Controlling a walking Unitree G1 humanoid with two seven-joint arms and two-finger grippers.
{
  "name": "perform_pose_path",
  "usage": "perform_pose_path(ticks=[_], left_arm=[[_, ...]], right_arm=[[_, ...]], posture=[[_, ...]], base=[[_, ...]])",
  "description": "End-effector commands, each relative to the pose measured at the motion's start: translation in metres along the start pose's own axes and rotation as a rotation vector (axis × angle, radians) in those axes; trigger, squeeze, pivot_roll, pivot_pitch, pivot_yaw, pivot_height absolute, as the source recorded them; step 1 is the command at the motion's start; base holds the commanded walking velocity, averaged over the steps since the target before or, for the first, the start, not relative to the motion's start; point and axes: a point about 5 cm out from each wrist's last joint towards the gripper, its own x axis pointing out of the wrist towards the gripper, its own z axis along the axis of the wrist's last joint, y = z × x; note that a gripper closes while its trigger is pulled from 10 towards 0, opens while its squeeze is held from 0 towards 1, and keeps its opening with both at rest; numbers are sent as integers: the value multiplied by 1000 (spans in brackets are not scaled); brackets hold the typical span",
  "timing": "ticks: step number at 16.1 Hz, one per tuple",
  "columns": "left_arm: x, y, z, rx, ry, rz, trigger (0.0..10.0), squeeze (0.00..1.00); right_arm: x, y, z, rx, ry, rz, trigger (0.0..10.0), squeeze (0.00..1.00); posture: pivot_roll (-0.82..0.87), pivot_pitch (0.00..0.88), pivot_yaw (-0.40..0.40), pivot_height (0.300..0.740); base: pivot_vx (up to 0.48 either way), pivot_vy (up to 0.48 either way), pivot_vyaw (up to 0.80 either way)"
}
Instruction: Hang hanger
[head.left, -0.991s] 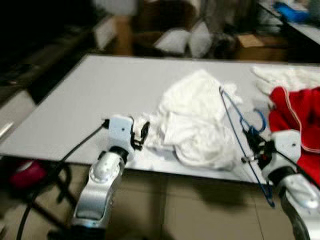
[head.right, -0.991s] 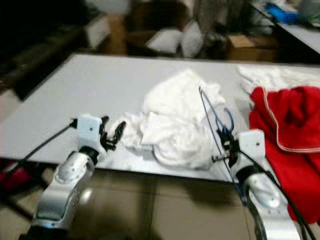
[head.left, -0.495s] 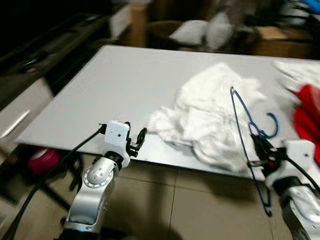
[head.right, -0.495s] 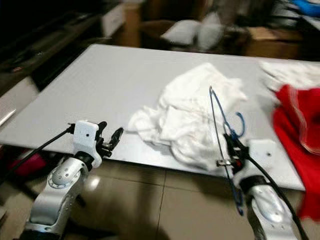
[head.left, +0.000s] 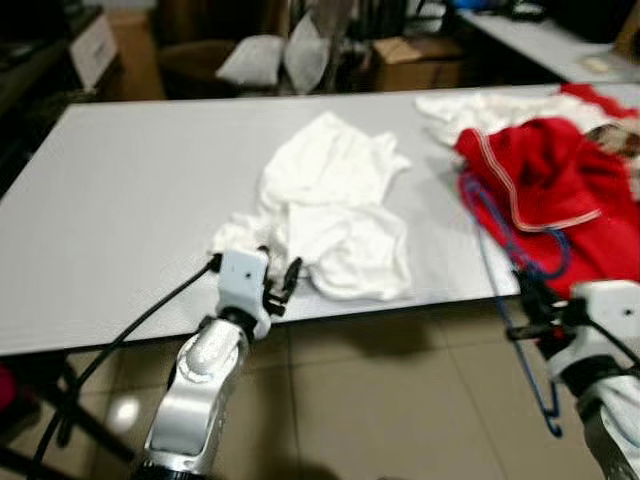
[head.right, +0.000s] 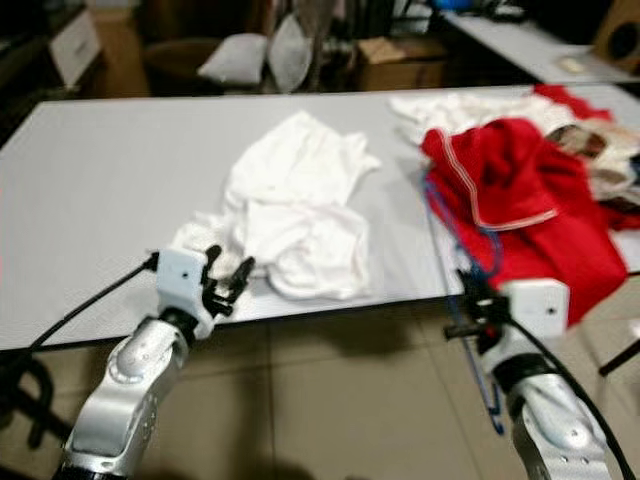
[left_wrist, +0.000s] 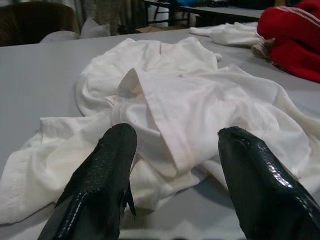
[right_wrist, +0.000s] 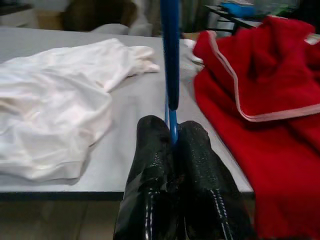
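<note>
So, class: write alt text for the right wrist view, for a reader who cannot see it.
The right end effector is shut on a blue hanger that rises straight up from its black fingers. Beyond lies a grey table, with a white garment to one side and a red garment opposite.

Both arms are rounded silver metal with a white box at the wrist and a black cable running along each, and the left pincer (head.left: 282, 285) and right pincer (right_wrist: 173, 137) have glossy, finely textured black fingers.
</note>
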Motion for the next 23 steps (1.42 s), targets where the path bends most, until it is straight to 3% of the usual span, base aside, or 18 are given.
perform_pose_path(ticks=[1, 6, 8, 9, 10, 15, 18, 23], left_arm=[[0, -2, -1, -2, 5, 19, 10000, 0], [-3, 7, 6, 61, -28, 112, 10000, 0], [-5, 8, 6, 28, -7, 86, 10000, 0], [-7, 8, 8, 14, -17, 68, 10000, 141], [-10, 11, 12, -18, -31, 55, 10000, 1000], [-11, 20, 13, 47, -30, 60, 10000, 1000], [-11, 20, 12, -10, -36, 64, 10000, 1000], [-11, 25, 13, -6, -32, 92, 10000, 1000]], right_arm=[[3, -4, 9, -22, -18, 34, 10000, 0], [14, -6, 9, -18, -10, 62, 10000, 0], [15, -2, 5, 11, -6, 48, 10000, 0], [14, 1, 4, 19, -6, 47, 10000, 0], [13, 7, 2, 42, -5, 51, 10000, 0], [11, 17, -2, 81, -7, 37, 10000, 0], [10, 15, 0, 85, -15, 31, 10000, 0], [19, 20, 2, 29, -30, 71, 10000, 0]], posture=[[-59, 0, -2, 740], [-35, 4, -34, 740], [-24, 10, -27, 740], [-19, 14, -20, 740], [-9, 17, -11, 740], [1, 17, 21, 740], [-1, 14, 22, 740], [25, 7, 8, 740]], base=[[0, -480, 0], [0, -480, 0], [0, 0, 0], [0, 0, 0], [0, 0, 0], [0, 0, 0], [0, 0, 0], [297, 0, 480]])
